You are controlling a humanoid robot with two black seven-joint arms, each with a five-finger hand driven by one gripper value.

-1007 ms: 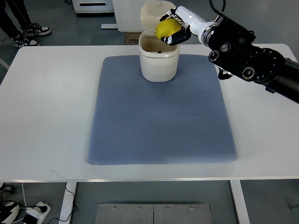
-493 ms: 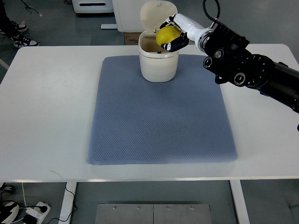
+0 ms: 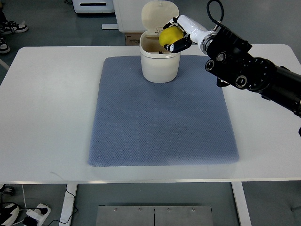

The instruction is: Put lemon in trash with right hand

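The right arm (image 3: 249, 70) enters from the right edge and reaches across the far side of the table (image 3: 42, 103). Its black housing ends in a white wrist and the right hand (image 3: 178, 35). The fingers (image 3: 181, 44) are curled around the lemon (image 3: 170, 34) and grip it; the dark fingertips wrap its lower and right sides.

The lemon is yellow and held above the right part of the bin's opening, at about rim level. It is not inside the bin (image 3: 160, 63). Whether the lemon touches the rim cannot be determined from this angle.

The bin is a small cream container. It stands upright on the far edge of the mat (image 3: 160, 122), near the mat's centre line. Its lid (image 3: 159, 14) is swung open and stands up behind the opening. The interior looks brown and shadowed; contents cannot be made out.

The mat is blue-grey and lies flat on the white table, covering the middle. The rest of the mat carries nothing.

At the far left corner, a person's shoes (image 3: 10, 29) show on the floor beyond the table. A power strip (image 3: 35, 214) with cables lies on the floor at the near left.
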